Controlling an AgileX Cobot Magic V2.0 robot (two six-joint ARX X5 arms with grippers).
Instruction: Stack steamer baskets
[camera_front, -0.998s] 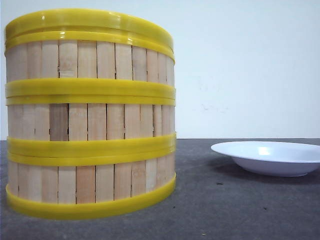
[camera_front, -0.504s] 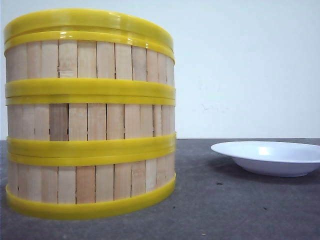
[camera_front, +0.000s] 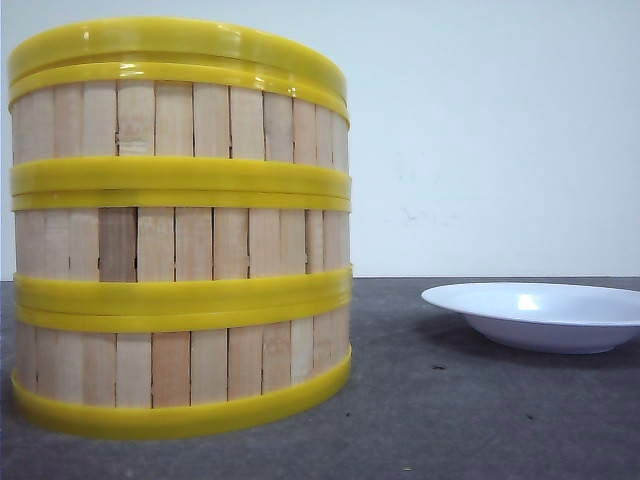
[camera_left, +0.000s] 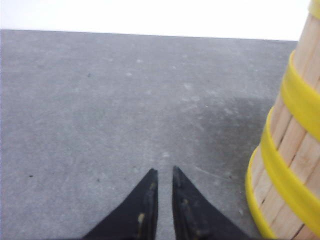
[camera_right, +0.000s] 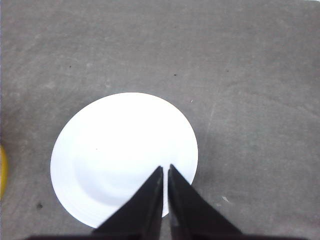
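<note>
Three steamer baskets stand stacked in one column at the left of the front view: top basket (camera_front: 180, 120), middle basket (camera_front: 180, 245), bottom basket (camera_front: 180, 365), each with pale wood slats and yellow rims. The left wrist view shows the stack's side (camera_left: 295, 150) beside my left gripper (camera_left: 164, 171), which hovers over bare grey table, shut and holding nothing, apart from the stack. Above the white plate, my right gripper (camera_right: 165, 167) is shut and empty. A yellow sliver of basket rim (camera_right: 2, 170) shows at the edge of the right wrist view. Neither gripper appears in the front view.
A shallow white plate (camera_front: 540, 315) lies on the grey table (camera_front: 450, 420) to the right of the stack, and it is empty in the right wrist view (camera_right: 120, 150). A pale wall stands behind the table.
</note>
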